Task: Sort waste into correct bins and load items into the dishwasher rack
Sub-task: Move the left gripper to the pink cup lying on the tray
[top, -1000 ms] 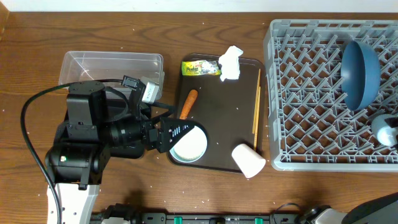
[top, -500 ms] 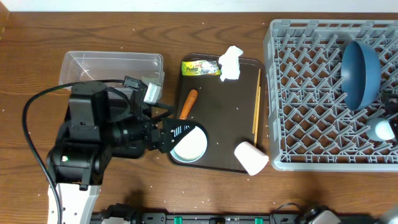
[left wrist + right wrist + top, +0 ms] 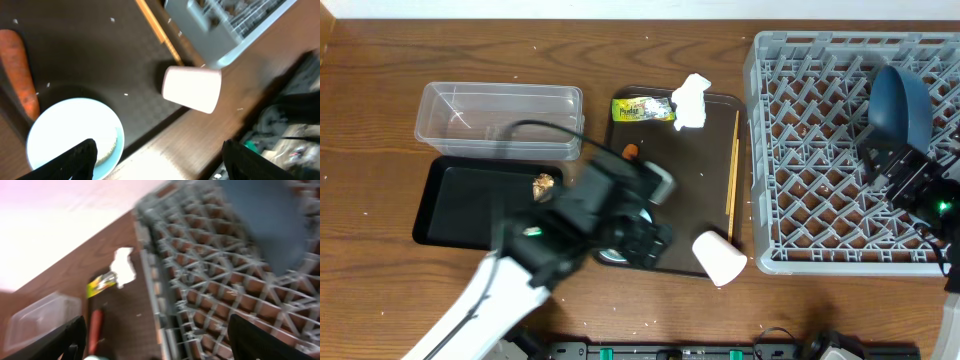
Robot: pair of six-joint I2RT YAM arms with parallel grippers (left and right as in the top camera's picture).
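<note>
My left gripper (image 3: 162, 165) hangs open and empty over the brown tray's front edge, between the white bowl (image 3: 75, 137) and the pinkish-white cup (image 3: 192, 90) lying on its side. In the overhead view the left gripper (image 3: 648, 243) hides most of the bowl. The carrot (image 3: 21, 75) lies left of it, and the chopsticks (image 3: 732, 185) lie along the tray's right side. The wrapper (image 3: 642, 108) and tissue (image 3: 692, 100) sit at the tray's far edge. A brown lump (image 3: 543, 183) lies in the black tray (image 3: 460, 205). My right gripper (image 3: 890, 168) is open over the rack (image 3: 810, 150), below the blue plate (image 3: 898, 105).
The clear tub (image 3: 500, 115) stands behind the black tray at the left. The brown serving tray (image 3: 690, 210) lies between the bins and the rack. White grains are scattered over the wooden table (image 3: 380, 80). The right wrist view is blurred by motion.
My left arm has swung right from over the black tray to the brown tray's front, uncovering the brown lump. My right arm has come in over the rack, covering the spot where a pale object showed.
</note>
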